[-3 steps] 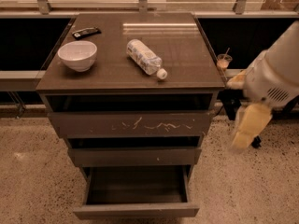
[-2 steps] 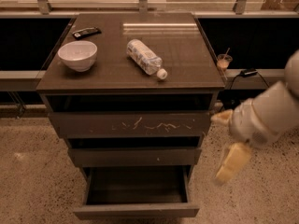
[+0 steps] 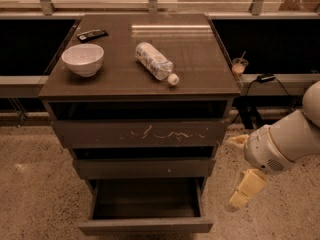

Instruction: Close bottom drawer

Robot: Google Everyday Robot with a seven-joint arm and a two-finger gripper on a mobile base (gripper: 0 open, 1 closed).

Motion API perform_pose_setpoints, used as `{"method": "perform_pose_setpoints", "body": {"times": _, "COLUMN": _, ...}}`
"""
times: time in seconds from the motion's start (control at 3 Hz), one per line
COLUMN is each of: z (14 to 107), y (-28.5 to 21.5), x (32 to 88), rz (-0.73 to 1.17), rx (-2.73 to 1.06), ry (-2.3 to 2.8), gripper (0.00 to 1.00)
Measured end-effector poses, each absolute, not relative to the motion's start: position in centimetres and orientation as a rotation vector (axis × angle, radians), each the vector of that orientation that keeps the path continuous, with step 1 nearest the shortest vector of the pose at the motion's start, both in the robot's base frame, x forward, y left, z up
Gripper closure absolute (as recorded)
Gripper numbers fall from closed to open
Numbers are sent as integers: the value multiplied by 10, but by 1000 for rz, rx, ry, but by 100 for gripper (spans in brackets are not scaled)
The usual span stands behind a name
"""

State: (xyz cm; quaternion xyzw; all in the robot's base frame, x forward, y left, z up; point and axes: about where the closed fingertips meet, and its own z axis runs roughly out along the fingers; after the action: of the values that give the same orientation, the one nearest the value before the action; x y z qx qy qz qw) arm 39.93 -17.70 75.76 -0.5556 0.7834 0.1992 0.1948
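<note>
Bottom drawer (image 3: 145,226) stands pulled out, lowest under the counter's (image 3: 200,59) front edge. Gripper (image 3: 233,174) hangs off the front right corner, fingers spread, gripping nothing, apart from the drawer.

The plain-fronted bottom drawer (image 3: 145,226) is sitting pulled out, its shallow box showing; my gripper (image 3: 235,176) is hanging to its right.

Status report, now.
Pincer open, low right of dark wooden cabinet, touching nothing. Narrow dark grey-brown wooden bottom drawer pulled out. Nothing before its front.
</note>
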Motion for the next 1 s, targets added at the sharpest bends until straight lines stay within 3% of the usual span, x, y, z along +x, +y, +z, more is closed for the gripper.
{"method": "perform_pose_setpoints", "body": {"times": 0.33, "z": 707, "y": -167, "x": 389, "rz": 696, "rx": -1524, "ry": 2149, "gripper": 0}}
{"method": "perform_pose_setpoints", "body": {"times": 0.67, "z": 597, "y": -163, "x": 385, "rz": 798, "rx": -1370, "ry": 2010, "gripper": 0}}
{"method": "perform_pose_setpoints", "body": {"times": 1.0, "z": 530, "y": -159, "x": 402, "rz": 819, "rx": -1361, "ry": 1910, "gripper": 0}}
